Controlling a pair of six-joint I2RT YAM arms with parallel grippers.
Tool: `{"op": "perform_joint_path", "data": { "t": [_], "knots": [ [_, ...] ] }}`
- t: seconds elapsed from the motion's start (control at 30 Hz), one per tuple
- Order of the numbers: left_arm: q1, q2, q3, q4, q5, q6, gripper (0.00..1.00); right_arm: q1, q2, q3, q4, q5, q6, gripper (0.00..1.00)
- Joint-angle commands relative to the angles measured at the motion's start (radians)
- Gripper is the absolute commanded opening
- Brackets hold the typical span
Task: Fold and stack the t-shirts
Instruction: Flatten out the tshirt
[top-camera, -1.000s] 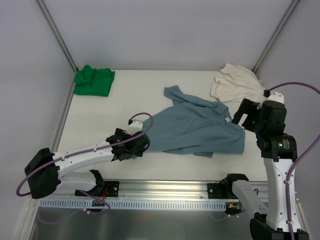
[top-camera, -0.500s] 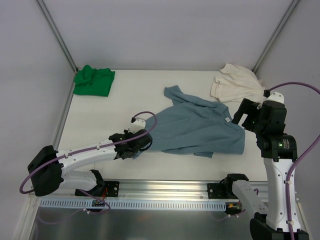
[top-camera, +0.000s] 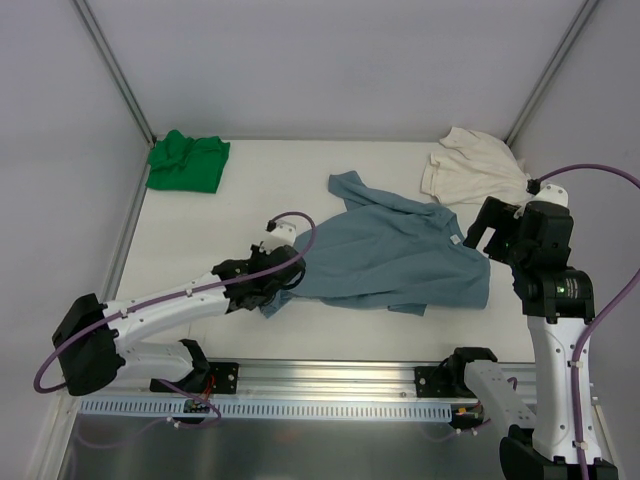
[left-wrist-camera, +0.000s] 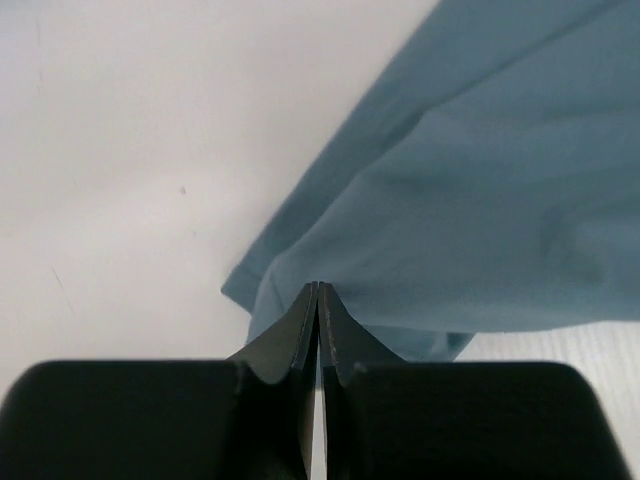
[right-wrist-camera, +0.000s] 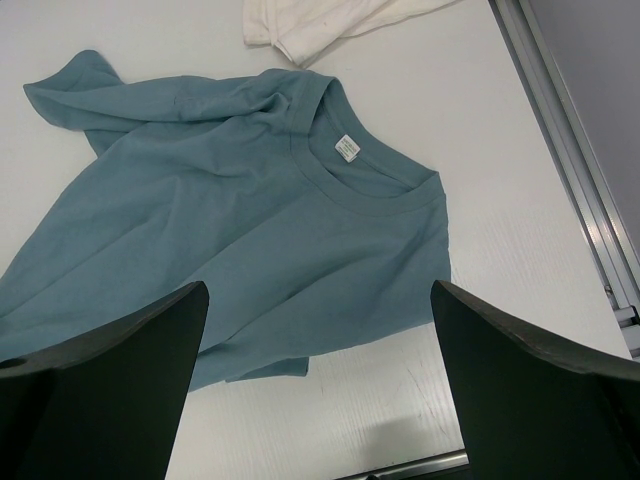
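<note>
The dusty blue-grey t-shirt (top-camera: 390, 262) lies spread and crumpled at the table's middle, its white neck tag (right-wrist-camera: 346, 147) towards the right. My left gripper (top-camera: 270, 288) is shut on this shirt's left hem; in the left wrist view the fingertips (left-wrist-camera: 318, 288) pinch the cloth edge (left-wrist-camera: 480, 200), which bunches around them. My right gripper (top-camera: 480, 232) hangs open above the shirt's right end with nothing between its fingers (right-wrist-camera: 318, 290). The bright green t-shirt (top-camera: 187, 162) sits folded at the back left. The cream-white t-shirt (top-camera: 475, 165) lies bunched at the back right, and its edge (right-wrist-camera: 320, 22) shows in the right wrist view.
A metal rail (top-camera: 330, 375) runs along the table's near edge, between the arm bases. Slanted frame posts (top-camera: 115, 70) and pale walls close in the left, right and back sides. A metal edge strip (right-wrist-camera: 570, 150) borders the table on the right.
My left gripper has shut on the blue-grey shirt's left hem and moved up and away from me, bunching that corner. The right arm has not moved.
</note>
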Motion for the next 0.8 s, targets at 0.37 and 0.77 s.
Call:
{"op": "perform_joint_path", "data": {
  "t": [0.37,0.77],
  "knots": [
    [0.300,0.118,0.271,0.262,0.095,0.398,0.00,-0.005,0.004,-0.014,0.044,-0.011,-0.002,1.00],
    [0.499,0.432,0.387,0.440,0.132,0.475,0.00,-0.003,-0.005,-0.030,0.044,-0.014,-0.010,0.99]
  ]
}}
